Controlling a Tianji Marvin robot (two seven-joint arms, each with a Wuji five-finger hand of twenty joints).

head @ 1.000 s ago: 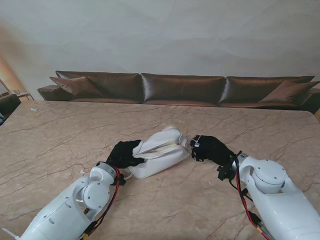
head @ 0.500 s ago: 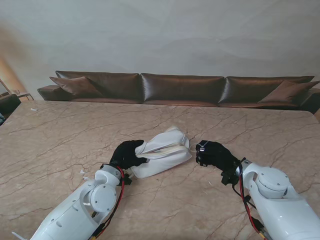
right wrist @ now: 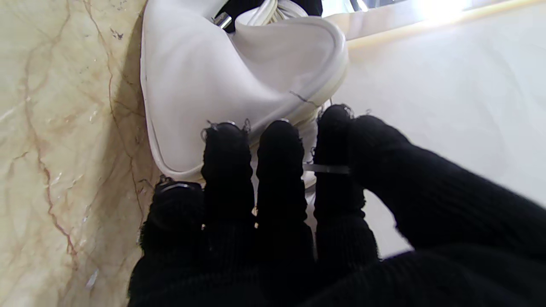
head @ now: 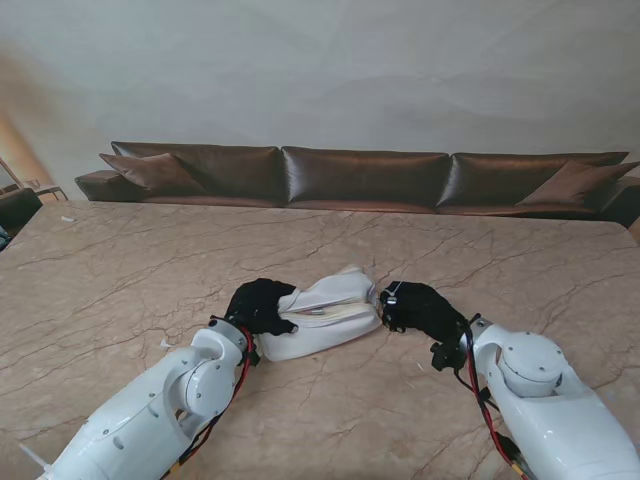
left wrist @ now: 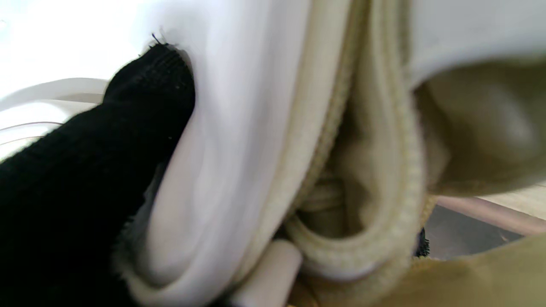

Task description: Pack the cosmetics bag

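One long brown sofa [head: 360, 178] stood beyond the far edge of the worktop [head: 120, 270], the biggest thing in sight after the marbled worktop itself. The landmark was the bag [head: 322, 312], a white soft pouch that lay on the worktop between the two arms, about midway across the stand's view and nearer to me than the worktop's middle.

The left arm [head: 160, 410] reached to the bag from its left end, and the right arm [head: 545, 400] reached to it from its right end. The bag sat upright, its mouth partly gaping upward, with a cream zip edge [left wrist: 396, 170] and a tan lining showing in the left wrist view.

The left hand [head: 260, 305], in a black glove, was clamped on the bag's left end: one finger [left wrist: 140, 111] pressed into the white fabric beside the zip edge. The right hand [head: 412, 305], also gloved black, sat at the bag's right end. In the right wrist view its fingers [right wrist: 226, 157] lay close together, their tips touching the bag's white end [right wrist: 239, 76], and the thumb stood alongside them. I could not tell whether that hand pinched the fabric or only rested against it.
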